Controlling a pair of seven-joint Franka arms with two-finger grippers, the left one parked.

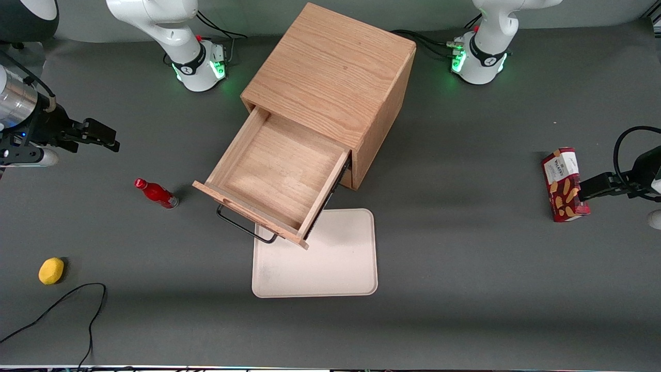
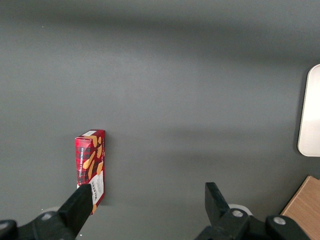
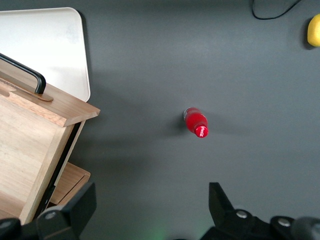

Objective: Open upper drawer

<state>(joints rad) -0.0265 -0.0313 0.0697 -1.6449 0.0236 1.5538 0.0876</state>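
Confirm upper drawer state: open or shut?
Open. The upper drawer is pulled far out of the cabinet, its bare inside showing. The gripper hangs apart from it, fingers open, holding nothing.

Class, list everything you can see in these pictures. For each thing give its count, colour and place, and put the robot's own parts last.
cabinet: 1, light oak, mid-table
upper drawer: 1, light oak with black wire handle, pulled out of the cabinet, empty
tray: 1, cream, on the table in front of the cabinet, partly under the drawer
bottle: 1, red, beside the drawer
lemon-like ball: 1, yellow, toward the working arm's end
biscuit box: 1, red, toward the parked arm's end
cable: 1, black, near the ball
gripper: 1, black, fingers open, holding nothing, above the table near the bottle
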